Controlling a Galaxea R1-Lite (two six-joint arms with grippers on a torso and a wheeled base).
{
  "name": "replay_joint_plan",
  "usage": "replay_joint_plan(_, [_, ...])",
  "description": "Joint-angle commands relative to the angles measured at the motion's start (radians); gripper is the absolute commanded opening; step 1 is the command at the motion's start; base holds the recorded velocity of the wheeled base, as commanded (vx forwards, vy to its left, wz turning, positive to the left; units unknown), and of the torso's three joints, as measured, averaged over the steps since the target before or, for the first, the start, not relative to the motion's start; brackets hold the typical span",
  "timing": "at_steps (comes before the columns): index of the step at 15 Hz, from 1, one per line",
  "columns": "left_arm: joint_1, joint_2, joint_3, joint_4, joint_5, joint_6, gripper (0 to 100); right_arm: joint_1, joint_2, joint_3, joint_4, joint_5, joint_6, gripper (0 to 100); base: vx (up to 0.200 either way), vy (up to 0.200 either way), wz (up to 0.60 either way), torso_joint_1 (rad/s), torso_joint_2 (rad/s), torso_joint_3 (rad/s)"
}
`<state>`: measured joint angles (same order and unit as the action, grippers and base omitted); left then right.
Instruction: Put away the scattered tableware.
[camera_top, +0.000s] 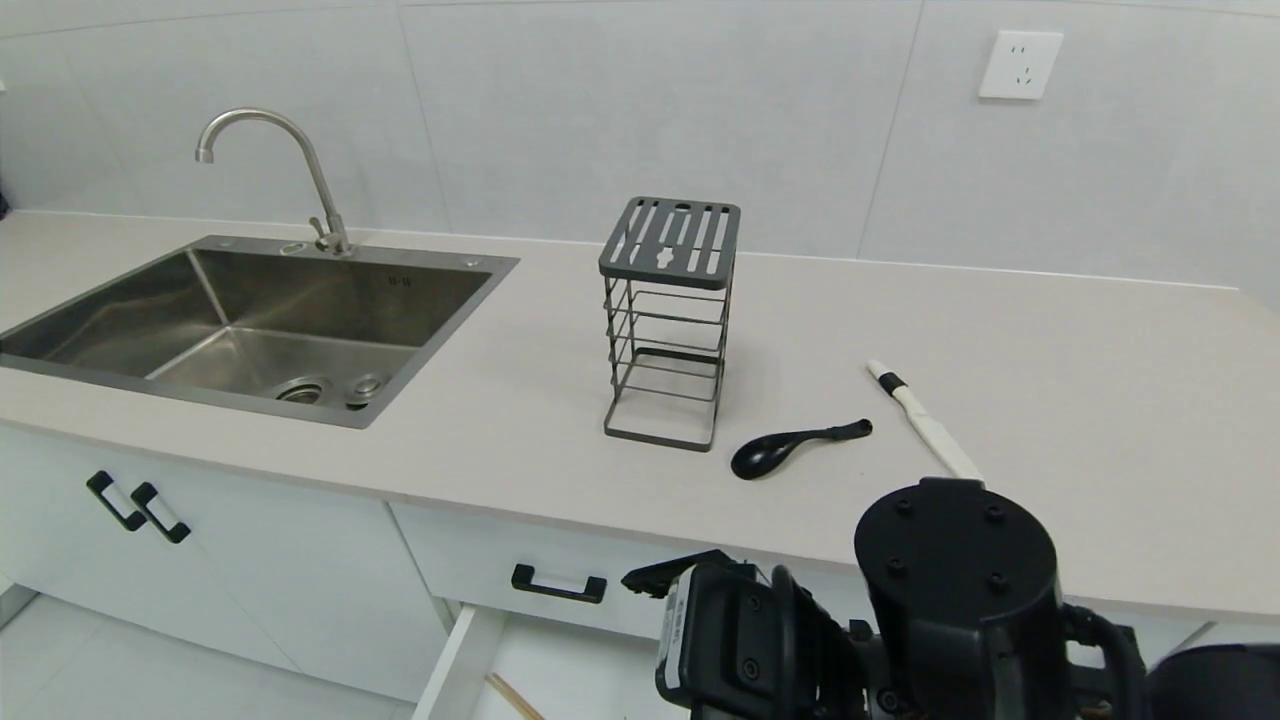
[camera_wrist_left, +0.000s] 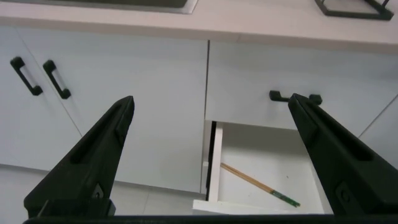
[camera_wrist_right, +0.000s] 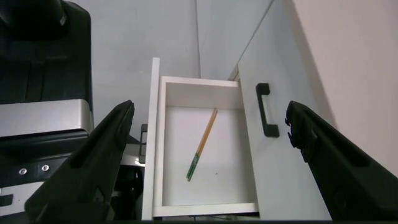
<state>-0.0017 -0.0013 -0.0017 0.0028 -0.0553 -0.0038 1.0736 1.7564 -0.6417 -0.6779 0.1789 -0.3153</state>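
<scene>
- While the drawer stands pulled out with 2 chopsticks lying inside, likely as the storage place, both arms hang low over it.
- The left gripper and right gripper are each spread wide, grasping nothing.
- The black spoon and white-handled utensil lie on the counter, right of centre in the head view, near the wire rack. I judge these 2 pieces are left to stow.

white utensil — near end hidden

The left claw hangs wide open before white cabinets under the worktop. Between its fingers, an open drawer holds green-tipped chopsticks; two black door handles sit alongside.
</scene>
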Motion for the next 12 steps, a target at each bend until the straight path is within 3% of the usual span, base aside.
replay_joint_plan(1, [0.000, 0.001, 0.000, 0.000, 0.000, -0.001, 100, 0.000, 0.003, 0.000, 0.001, 0.001, -0.001, 100, 0.000, 0.000, 0.00, 0.276, -0.52, -0.246])
replay_joint_plan(8, [0.000, 0.001, 0.000, 0.000, 0.000, -0.001, 100, -0.017, 0.011, 0.008, 0.004, 0.002, 0.001, 100, 0.000, 0.000, 0.00, 0.291, -0.56, -0.267])
replay_joint_plan(12, [0.000, 0.001, 0.000, 0.000, 0.000, -0.001, 100, -0.021, 0.011, 0.033, 0.004, -0.003, 0.009, 100, 0.000, 0.000, 0.00, 0.085, -0.15, -0.080])
